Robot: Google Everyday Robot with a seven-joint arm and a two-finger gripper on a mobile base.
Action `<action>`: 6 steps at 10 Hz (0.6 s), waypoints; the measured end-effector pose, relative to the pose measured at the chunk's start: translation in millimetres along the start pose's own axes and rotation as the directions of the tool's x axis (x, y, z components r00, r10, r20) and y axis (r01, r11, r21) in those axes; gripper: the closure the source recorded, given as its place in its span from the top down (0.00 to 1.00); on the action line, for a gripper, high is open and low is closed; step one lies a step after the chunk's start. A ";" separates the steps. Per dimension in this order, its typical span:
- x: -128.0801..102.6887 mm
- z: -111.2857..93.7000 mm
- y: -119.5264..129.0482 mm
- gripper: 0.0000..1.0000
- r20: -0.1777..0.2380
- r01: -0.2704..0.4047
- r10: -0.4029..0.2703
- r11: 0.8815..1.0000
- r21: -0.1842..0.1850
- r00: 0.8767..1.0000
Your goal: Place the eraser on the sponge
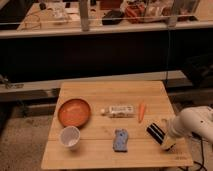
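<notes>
Camera view sets your claw (166,141) at the eraser (155,131), right of the sponge (120,139) on the table (105,92) — likely to take it — though whether it is spread or pinching you cannot tell.

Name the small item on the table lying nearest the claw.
The eraser, the black striped block, sits right beside the claw at the right; the sponge, carrot and white bar lie farther left.

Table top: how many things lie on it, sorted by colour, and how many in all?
Orange: 2, the bowl and the carrot
White: 2, the cup and the labelled bar
Blue-grey: 1, the sponge
Black: 1, the eraser
Total: 6
The gripper, not counted, is at the right edge of the table, next to the eraser.
</notes>
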 end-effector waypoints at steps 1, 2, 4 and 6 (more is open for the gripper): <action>9.6 5.8 -2.8 0.80 -0.011 -0.038 0.038 0.999 -0.006 0.999; 16.7 13.2 -5.9 0.80 -0.015 -0.076 0.076 0.997 -0.015 0.997; 32.1 26.6 -9.6 0.80 -0.026 -0.142 0.142 0.989 -0.040 0.990; 31.4 29.2 -9.0 0.74 -0.037 -0.136 0.134 0.990 -0.047 0.990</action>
